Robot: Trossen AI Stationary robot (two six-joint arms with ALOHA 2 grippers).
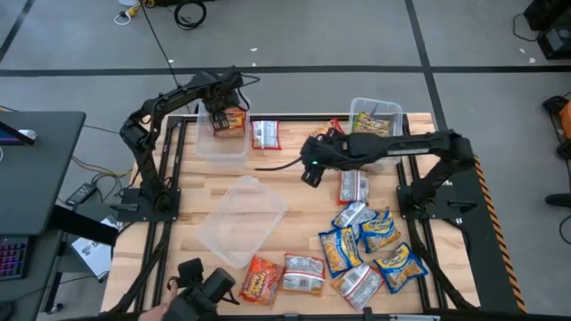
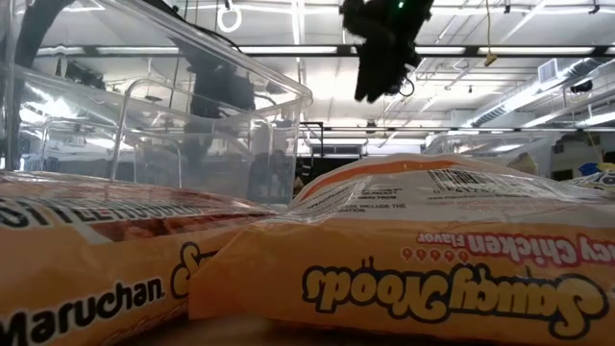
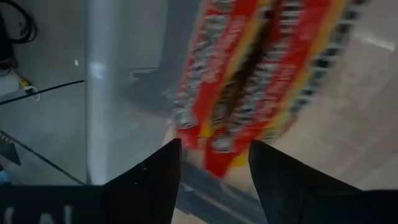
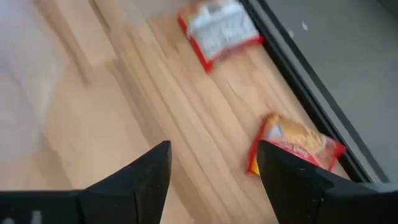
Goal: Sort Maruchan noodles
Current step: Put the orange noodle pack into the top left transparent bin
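The left hand [image 1: 223,114] hangs over the clear bin [image 1: 220,143] at the bench's [image 1: 294,214] far edge, fingers closed on an orange-red packet. The right hand [image 1: 311,169] hovers right of that bin above bare wood, fingers apart and empty. A red-and-silver packet [image 1: 265,134] lies just beside the bin; blue-and-yellow packets [image 1: 375,245] cluster well to its right, toward the near edge.

Grey floor [image 1: 375,45] with dark lines, black desk [image 1: 36,169], ceiling strip lights [image 2: 288,48]
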